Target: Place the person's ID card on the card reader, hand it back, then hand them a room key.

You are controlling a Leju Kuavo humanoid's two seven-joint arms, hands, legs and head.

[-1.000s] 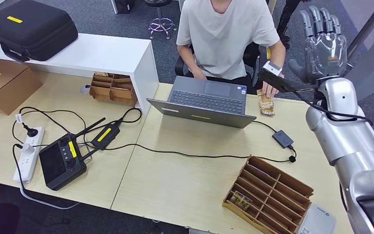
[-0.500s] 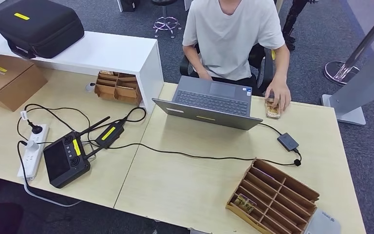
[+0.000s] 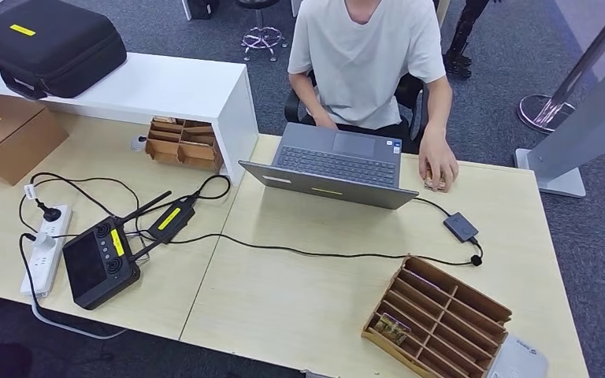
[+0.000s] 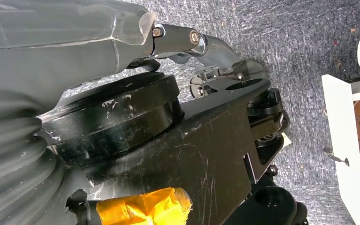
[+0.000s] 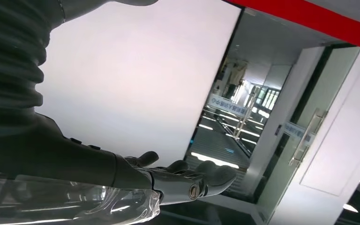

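At the bench's (image 3: 307,307) near right corner lie the reader (image 3: 517,359) and the tray (image 3: 439,316) with one key (image 3: 390,325); farther off, the person's hand (image 3: 438,164) covers the card (image 3: 433,184) beside the laptop (image 3: 332,167). A reach could snag the cable (image 3: 315,252) crossing the bench or bump the laptop. The right wrist view adds the right hand (image 5: 187,180), raised, fingers extended and empty; the left wrist view shows the left hand (image 4: 187,40) too little to tell its state.
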